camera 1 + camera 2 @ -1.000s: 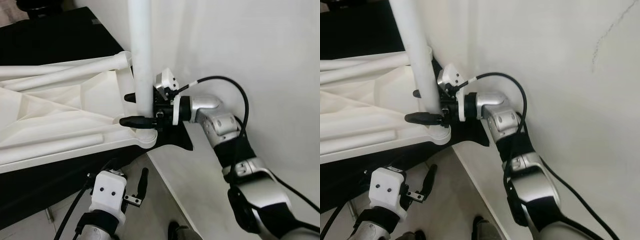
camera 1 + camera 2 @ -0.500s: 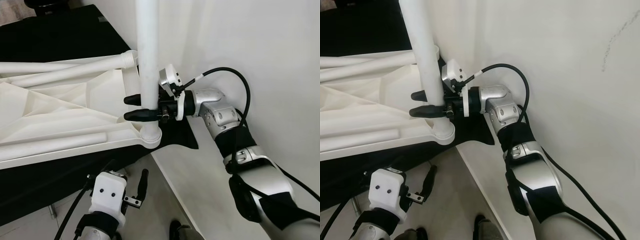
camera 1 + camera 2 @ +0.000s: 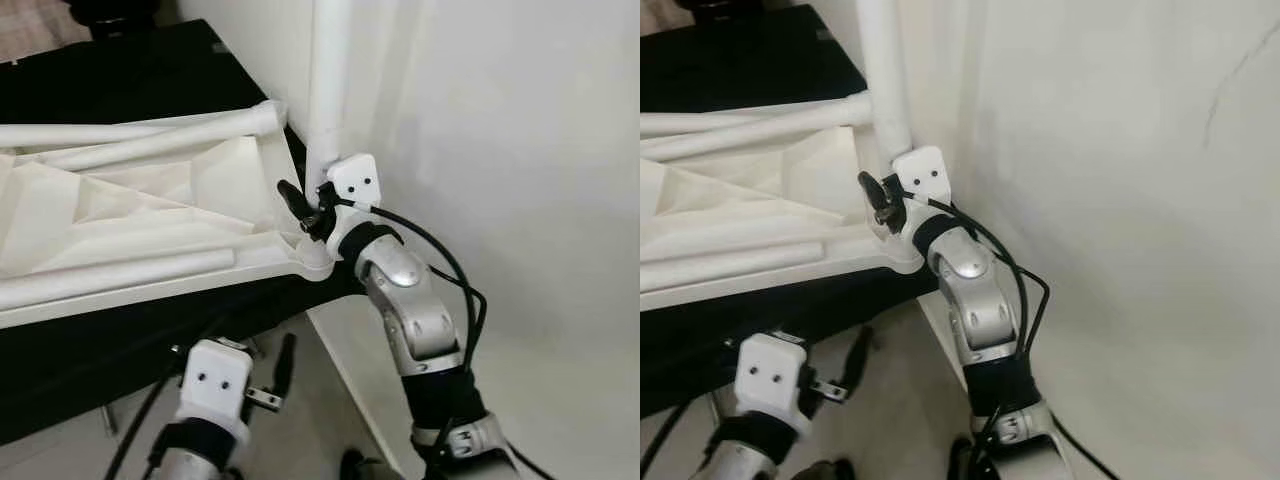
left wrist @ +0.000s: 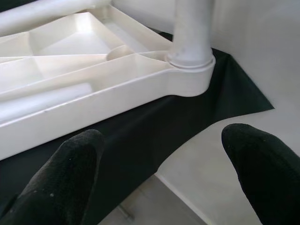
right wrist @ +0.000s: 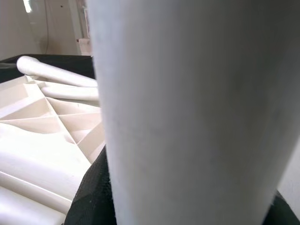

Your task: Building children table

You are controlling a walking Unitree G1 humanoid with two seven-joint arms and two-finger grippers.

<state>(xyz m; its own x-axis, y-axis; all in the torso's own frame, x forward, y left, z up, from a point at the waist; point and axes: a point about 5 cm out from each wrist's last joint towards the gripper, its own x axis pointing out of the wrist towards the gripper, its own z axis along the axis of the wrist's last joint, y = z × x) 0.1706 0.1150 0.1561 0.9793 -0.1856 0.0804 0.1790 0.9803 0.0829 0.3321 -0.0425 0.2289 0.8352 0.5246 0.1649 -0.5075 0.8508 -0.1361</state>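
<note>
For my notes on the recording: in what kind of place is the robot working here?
Probably a room in a home, in a corner: a plain white wall, a pale floor, and a black surface bearing the upturned white tabletop with its leg.

Upright leg (image 3: 328, 90) top cut off; right end effector (image 3: 305, 205) fingers partly hidden.

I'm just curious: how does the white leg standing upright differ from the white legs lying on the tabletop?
The upright leg stands in the corner socket of the upturned tabletop; the loose legs lie flat across it. The right end effector grips the upright leg; nothing holds the loose ones. All are plain white tubes.
</note>
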